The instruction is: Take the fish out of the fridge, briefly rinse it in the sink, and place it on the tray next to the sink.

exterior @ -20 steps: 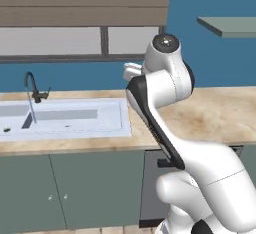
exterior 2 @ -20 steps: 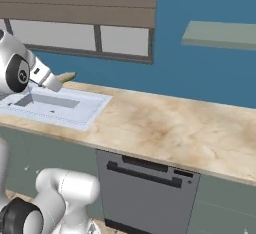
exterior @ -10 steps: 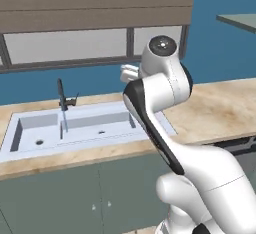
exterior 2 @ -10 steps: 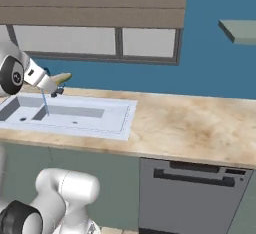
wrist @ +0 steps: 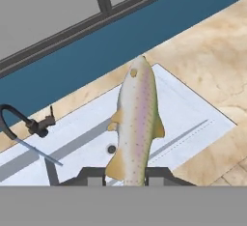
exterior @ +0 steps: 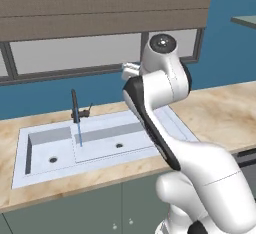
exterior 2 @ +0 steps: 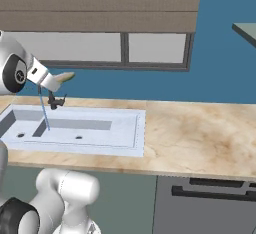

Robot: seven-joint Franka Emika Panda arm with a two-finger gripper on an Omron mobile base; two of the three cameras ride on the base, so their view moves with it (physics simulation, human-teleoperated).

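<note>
My gripper (wrist: pixel 126 177) is shut on the tail end of the fish (wrist: pixel 137 119), a slim pale silvery fish with a pinkish stripe, head pointing away from the hand. From the right base view the gripper (exterior 2: pixel 55 81) holds the fish (exterior 2: pixel 65 76) in the air, above the back of the sink (exterior 2: pixel 125 128) and near the faucet (exterior 2: pixel 55 100). The pale double-basin sink (exterior: pixel 150 143) lies in the counter below, and a thin blue stream of water (exterior: pixel 79 135) falls from the black faucet (exterior: pixel 74 106). The fridge and the tray are out of view.
A beige stone counter (exterior 2: pixel 200 138) stretches right of the sink, with a dark grey dishwasher (exterior 2: pixel 210 200) under it. A window with a dark frame (exterior 2: pixel 125 48) and blue wall stand behind. My own white arm (exterior: pixel 160 108) rises in front of the sink's right part.
The whole picture has shifted as the base drove: the sink has slid rightward toward the middle of both views. The fish stays in the shut gripper.
</note>
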